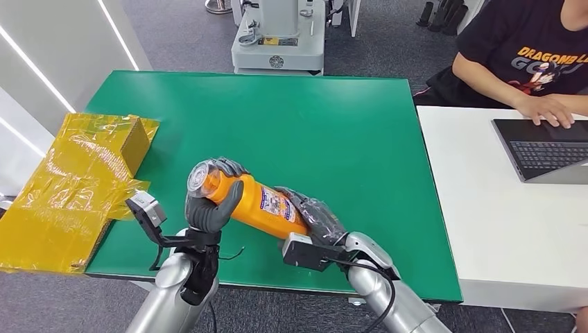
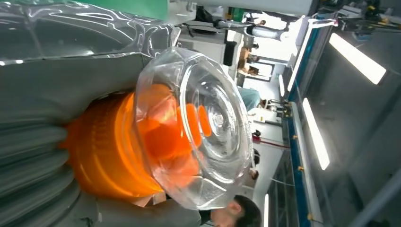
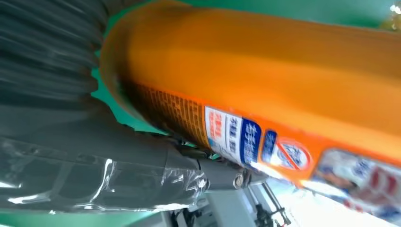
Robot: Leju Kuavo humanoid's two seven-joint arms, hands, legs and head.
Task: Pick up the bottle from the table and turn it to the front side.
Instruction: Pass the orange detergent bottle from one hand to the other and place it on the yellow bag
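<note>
Head view: an orange bottle (image 1: pixel 253 201) with a clear cap is held above the near part of a green bench (image 1: pixel 333 125), lying tilted with its cap end up and to the left. The left hand (image 1: pixel 211 201) wraps its dark fingers around the neck just below the cap. The right hand (image 1: pixel 315 218), covered in clear film, grips the bottle's base end. A printed label on the bottle faces upward. Crinkled yellow packaging (image 1: pixel 76 180) lies at the bench's left edge. To the right, a person (image 1: pixel 534 62) in a black shirt sits at a white desk (image 1: pixel 499 215), a hand resting on a laptop (image 1: pixel 544 149).

Left wrist view: the clear faceted cap (image 2: pixel 198 127) looms close, the orange neck (image 2: pixel 108 151) behind it. The grey ribbed cover of the left hand (image 2: pixel 33 161) presses against the neck.

Right wrist view: the orange bottle (image 3: pixel 265 66) runs across the picture, its label (image 3: pixel 246 137) with blue and red print turned toward the camera. The right hand (image 3: pixel 94 161), grey and film-wrapped, closes around the bottle's base, with green bench (image 3: pixel 118 118) glimpsed between them.
</note>
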